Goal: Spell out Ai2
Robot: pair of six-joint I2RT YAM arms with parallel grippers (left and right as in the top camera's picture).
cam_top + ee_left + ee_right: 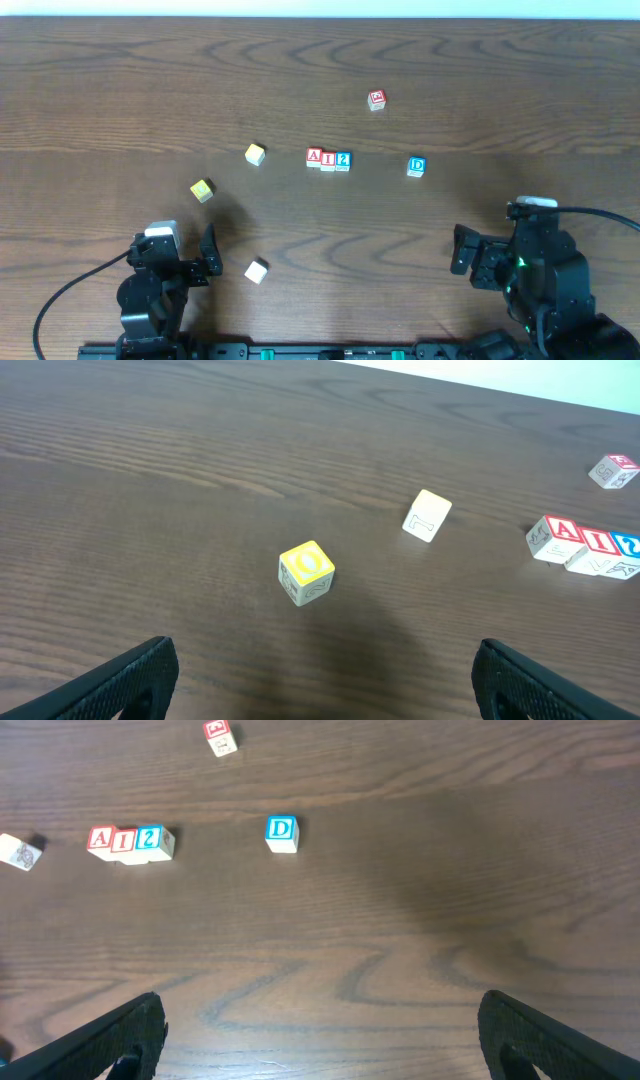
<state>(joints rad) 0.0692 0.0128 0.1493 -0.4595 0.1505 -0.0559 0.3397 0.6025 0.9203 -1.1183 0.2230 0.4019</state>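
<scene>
Three letter blocks stand side by side in a row at the table's middle: a red A block [314,157], a red I block [328,159] and a blue 2 block [343,160]. The row also shows in the right wrist view, A [100,840], I [124,842], 2 [150,840], and at the right edge of the left wrist view [585,544]. My left gripper [208,252] [322,685] is open and empty near the front left. My right gripper [462,250] [320,1040] is open and empty near the front right.
A blue D block [416,167] [282,831] lies right of the row. A red block [376,99] [219,734] lies further back. A pale yellow block [255,154] [428,515], a yellow block [202,190] [306,571] and a white block [256,270] lie left and front.
</scene>
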